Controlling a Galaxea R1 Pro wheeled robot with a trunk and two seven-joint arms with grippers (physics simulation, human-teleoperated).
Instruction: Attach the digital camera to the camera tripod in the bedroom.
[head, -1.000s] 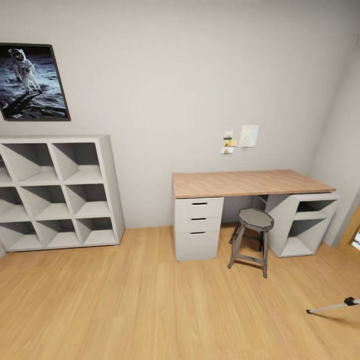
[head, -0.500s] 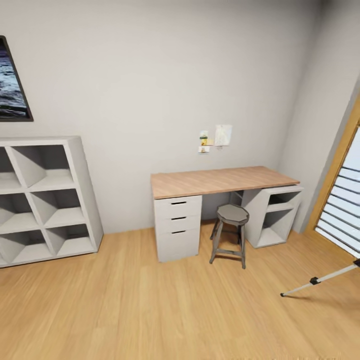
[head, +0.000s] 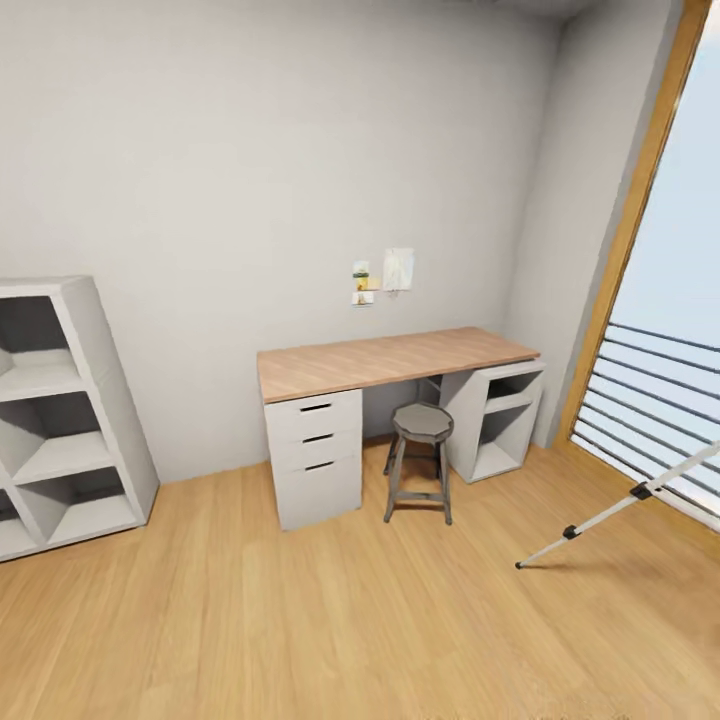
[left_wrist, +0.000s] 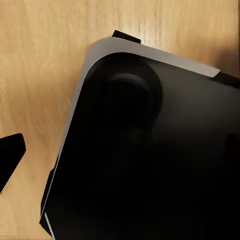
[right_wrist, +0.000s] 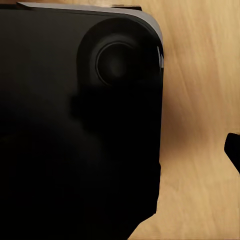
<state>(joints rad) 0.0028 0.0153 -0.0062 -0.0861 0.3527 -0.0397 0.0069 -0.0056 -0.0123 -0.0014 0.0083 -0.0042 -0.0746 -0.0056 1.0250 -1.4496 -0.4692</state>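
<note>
One silver-white leg of the camera tripod (head: 610, 513), with black joints, slants up from the light wood floor at the right of the head view; its head is cut off by the picture's edge. The digital camera is out of view. In the left wrist view a dark fingertip (left_wrist: 10, 156) pokes in beside the robot's black base (left_wrist: 150, 160) over the floor. In the right wrist view another dark fingertip (right_wrist: 233, 151) shows at the edge beside the black base (right_wrist: 75, 130). Nothing shows between the fingers.
A wood-topped desk (head: 390, 360) with white drawers stands against the white wall, a grey four-legged stool (head: 420, 460) in front of it. A white cube shelf (head: 60, 410) is at the left. A tall wood-framed window (head: 640, 210) with railing bars is at the right.
The head view has swung to the right: desk, stool and shelf slid left in the picture, the astronaut poster left it, and the window and more of the tripod leg came in.
</note>
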